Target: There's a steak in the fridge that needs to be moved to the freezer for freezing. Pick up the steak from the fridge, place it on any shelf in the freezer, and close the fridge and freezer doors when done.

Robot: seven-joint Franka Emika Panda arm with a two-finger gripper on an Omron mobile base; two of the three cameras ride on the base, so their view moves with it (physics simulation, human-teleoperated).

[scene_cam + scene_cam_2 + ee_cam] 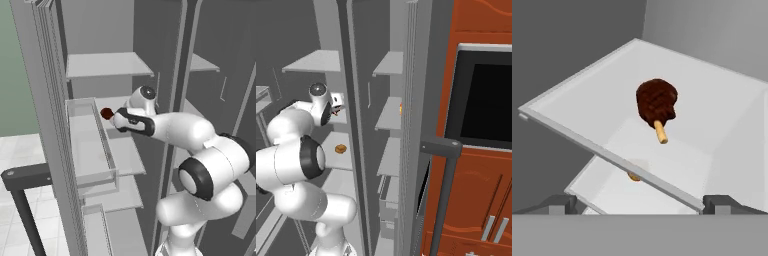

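Dark red steak (656, 102) lies ungrasped on fridge (107, 65) shelf; gripper (640, 202) wide, empty. Transfer to freezer (388, 117), door closing remain.

My wrist hides most of the steak (106, 113) in right base view; orange-tan disc (633, 176) half-hidden under fridge shelf edge (612, 156).

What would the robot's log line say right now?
gripper: open, empty | steak: on fridge shelf, ahead of gripper | doors: open
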